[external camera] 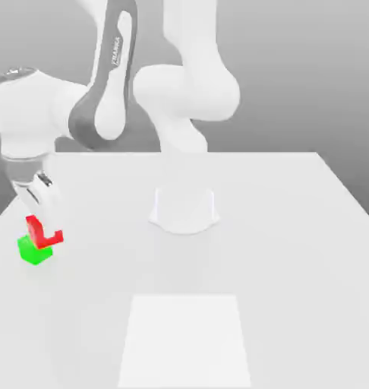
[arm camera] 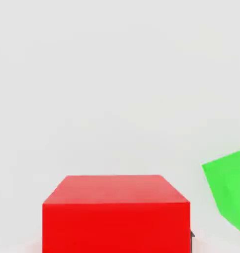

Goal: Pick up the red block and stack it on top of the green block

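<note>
- Two blocks logged, exterior view: my gripper (external camera: 42,203), clamped on the red block (external camera: 42,232), holds it tilted just above the green block (external camera: 33,251), near the table (external camera: 294,228) edge at the exterior view's left.
- Progress: pickup done; squaring up, lowering and release left, as I judge.
- Writing: vertical lettering on my arm, likely "FRANKA".
- Hand view: red block (arm camera: 116,212) close in; green block (arm camera: 229,190) beside it, offset. No labels on either.

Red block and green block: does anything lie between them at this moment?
Nothing. In the exterior view the red block overlaps the green block; in the hand view only bare white table separates them.
</note>
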